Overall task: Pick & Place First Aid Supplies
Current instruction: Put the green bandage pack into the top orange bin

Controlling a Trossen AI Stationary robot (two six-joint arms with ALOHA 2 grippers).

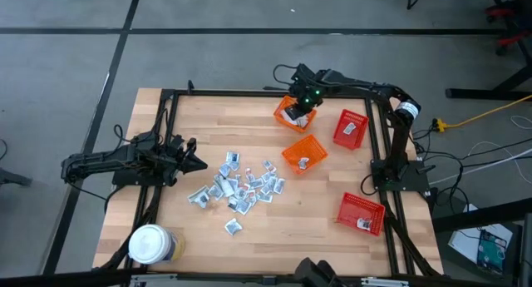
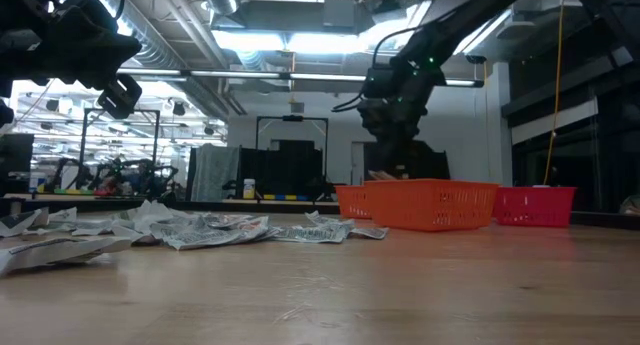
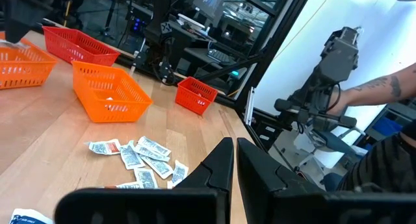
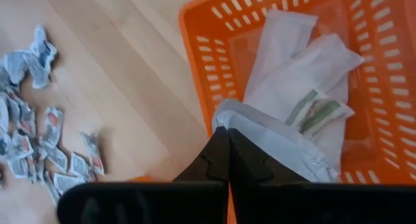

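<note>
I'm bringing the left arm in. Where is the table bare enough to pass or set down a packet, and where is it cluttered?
Bare wood lies between the heap of small silvery-white sachets and the near red mesh basket, and along the far edge left of the far orange mesh basket. It is crowded around the heap and among the baskets. The white-lidded round jar fills the near left corner.

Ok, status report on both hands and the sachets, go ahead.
Right hand shut on a white packet over the far orange basket. Left hand shut, empty, table's left edge. Sachet pile waiting mid-table. Nothing blocking.
</note>
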